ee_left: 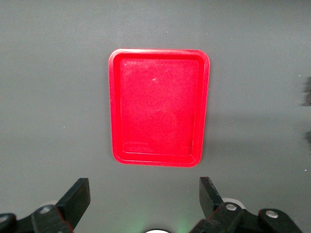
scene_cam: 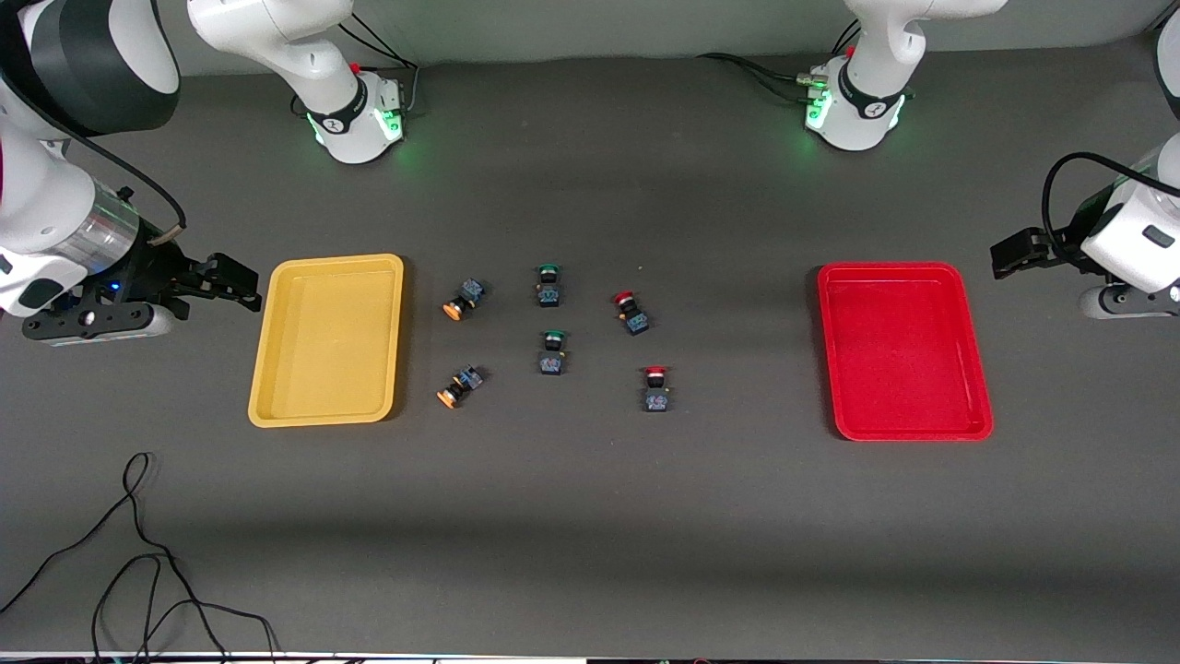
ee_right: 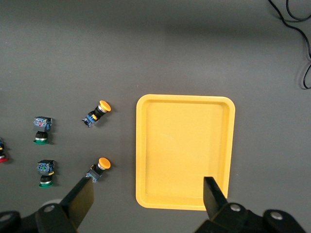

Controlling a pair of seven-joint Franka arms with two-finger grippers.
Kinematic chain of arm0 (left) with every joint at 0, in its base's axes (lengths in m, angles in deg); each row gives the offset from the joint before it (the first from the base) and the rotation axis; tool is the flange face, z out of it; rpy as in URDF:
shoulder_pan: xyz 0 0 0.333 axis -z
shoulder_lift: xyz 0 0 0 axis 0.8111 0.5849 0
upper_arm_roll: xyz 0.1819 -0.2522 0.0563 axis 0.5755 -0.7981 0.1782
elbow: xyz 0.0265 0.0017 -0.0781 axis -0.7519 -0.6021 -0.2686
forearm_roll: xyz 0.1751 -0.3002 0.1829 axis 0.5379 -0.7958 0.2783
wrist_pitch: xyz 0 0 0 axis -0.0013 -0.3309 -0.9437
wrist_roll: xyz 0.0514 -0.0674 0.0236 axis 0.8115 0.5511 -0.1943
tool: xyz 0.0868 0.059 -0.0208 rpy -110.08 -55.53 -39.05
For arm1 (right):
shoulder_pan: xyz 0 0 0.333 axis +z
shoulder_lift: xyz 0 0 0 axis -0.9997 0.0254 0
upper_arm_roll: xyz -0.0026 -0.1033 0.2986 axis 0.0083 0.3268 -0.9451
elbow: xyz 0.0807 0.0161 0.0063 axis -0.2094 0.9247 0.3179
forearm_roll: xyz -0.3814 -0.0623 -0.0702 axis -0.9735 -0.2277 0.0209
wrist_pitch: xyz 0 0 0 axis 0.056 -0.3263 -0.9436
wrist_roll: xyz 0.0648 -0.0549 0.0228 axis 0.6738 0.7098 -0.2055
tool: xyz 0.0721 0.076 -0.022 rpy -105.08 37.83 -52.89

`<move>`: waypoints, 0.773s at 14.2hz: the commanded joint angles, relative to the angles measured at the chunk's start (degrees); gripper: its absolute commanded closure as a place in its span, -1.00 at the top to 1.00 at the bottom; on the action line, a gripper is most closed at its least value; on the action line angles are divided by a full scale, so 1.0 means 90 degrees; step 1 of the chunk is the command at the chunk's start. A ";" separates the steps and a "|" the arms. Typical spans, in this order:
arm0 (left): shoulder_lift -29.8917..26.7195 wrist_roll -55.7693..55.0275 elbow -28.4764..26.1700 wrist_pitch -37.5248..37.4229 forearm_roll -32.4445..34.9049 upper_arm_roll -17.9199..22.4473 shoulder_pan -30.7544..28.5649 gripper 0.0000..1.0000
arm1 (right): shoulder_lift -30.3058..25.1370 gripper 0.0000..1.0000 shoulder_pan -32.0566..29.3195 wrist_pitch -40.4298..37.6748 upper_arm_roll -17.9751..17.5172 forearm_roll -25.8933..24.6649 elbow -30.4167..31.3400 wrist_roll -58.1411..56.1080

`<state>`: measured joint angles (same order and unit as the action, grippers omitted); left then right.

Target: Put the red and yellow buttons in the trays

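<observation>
1. Nearest the front camera lies a loose black cable (scene_cam: pixel 138 553) on the table, no part of my job.
2. Six buttons sit between the trays: two yellow-capped buttons (scene_cam: pixel 458 387) toward my right pincer (scene_cam: pixel 235 281), two red-capped buttons (scene_cam: pixel 655 387) toward my left pincer (scene_cam: pixel 1009 256), two green-capped buttons (scene_cam: pixel 551 352) between them.
3. My right pincer, released and holding nothing, hangs beside the yellow tray (scene_cam: pixel 327 339); likely that colour's sorter.
4. My left pincer, fingers (ee_left: pixel 77 196) spread, waits beside the empty red tray (scene_cam: pixel 903 350).
</observation>
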<state>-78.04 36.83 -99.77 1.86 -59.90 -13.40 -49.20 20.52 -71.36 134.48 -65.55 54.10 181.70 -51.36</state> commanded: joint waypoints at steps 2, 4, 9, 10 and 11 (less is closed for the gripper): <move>0.0046 -0.0006 0.0151 -0.0093 -0.0044 0.0032 0.0049 1.00 | -0.0033 1.00 0.0034 -0.0107 0.0010 -0.0001 0.0009 0.0144; 0.0056 -0.0006 0.0151 -0.0074 -0.0044 0.0032 0.0030 1.00 | 0.0035 1.00 0.0044 -0.0136 -0.0029 0.0000 0.0048 0.0144; 0.0250 -0.0025 0.0180 -0.0006 -0.0044 0.0022 0.0088 1.00 | 0.0222 1.00 0.0881 0.0243 -0.0039 0.0273 0.0767 0.1993; 0.0493 -0.0025 0.0335 0.0004 -0.0044 0.0013 0.0107 1.00 | 0.0086 1.00 0.1077 0.0409 -0.0039 0.0341 0.1157 0.2434; 0.0824 -0.0035 0.0578 -0.0015 -0.0044 -0.0113 0.0156 1.00 | 0.0055 1.00 0.1379 0.0594 -0.0039 0.0448 0.1461 0.2970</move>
<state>-76.36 36.84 -99.38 2.09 -59.94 -13.72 -49.07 23.11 -63.05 136.27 -66.24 56.43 188.43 -33.02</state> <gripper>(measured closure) 0.000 0.000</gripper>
